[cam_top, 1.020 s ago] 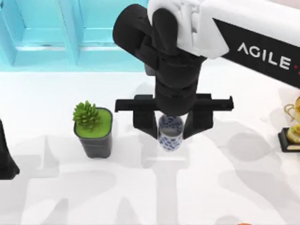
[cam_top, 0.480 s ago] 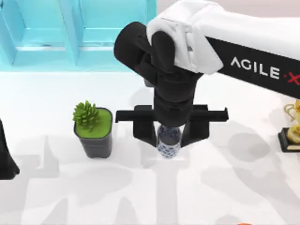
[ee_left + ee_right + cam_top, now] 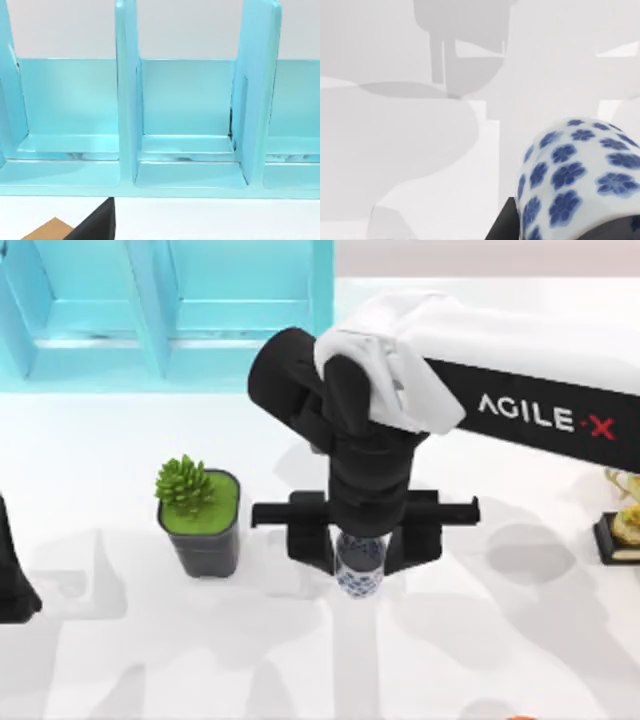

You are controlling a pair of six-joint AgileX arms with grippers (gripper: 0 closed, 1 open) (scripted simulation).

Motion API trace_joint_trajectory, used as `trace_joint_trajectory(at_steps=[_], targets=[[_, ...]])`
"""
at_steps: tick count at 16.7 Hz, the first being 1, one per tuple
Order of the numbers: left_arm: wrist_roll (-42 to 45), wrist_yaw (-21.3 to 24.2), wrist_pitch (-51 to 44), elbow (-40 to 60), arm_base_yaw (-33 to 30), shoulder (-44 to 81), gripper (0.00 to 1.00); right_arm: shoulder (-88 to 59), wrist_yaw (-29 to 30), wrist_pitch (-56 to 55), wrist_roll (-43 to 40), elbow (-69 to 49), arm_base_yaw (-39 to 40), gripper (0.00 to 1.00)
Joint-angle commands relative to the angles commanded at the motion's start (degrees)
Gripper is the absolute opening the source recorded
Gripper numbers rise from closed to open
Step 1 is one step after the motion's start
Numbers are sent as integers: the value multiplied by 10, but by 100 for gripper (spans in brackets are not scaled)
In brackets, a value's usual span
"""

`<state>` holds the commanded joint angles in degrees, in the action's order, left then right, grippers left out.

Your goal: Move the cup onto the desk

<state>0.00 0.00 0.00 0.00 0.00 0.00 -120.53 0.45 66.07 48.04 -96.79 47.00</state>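
You had bright, even lighting in all three views. The glossy white desk [image 3: 120, 640] carried several soft grey overlapping shadows, indicating more than one overhead source. The darkest shadow sat to the right of the right gripper [image 3: 362, 558]. The light blue shelf unit [image 3: 190, 125] showed faint reflections along its floor edges.
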Motion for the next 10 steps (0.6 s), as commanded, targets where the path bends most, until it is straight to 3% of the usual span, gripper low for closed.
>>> trace_joint_trajectory(at_steps=[1, 10], targets=[[0, 0, 0, 0, 0, 0, 100, 0, 0, 0, 0, 0, 0, 0], [0, 0, 0, 0, 0, 0, 100, 0, 0, 0, 0, 0, 0, 68]])
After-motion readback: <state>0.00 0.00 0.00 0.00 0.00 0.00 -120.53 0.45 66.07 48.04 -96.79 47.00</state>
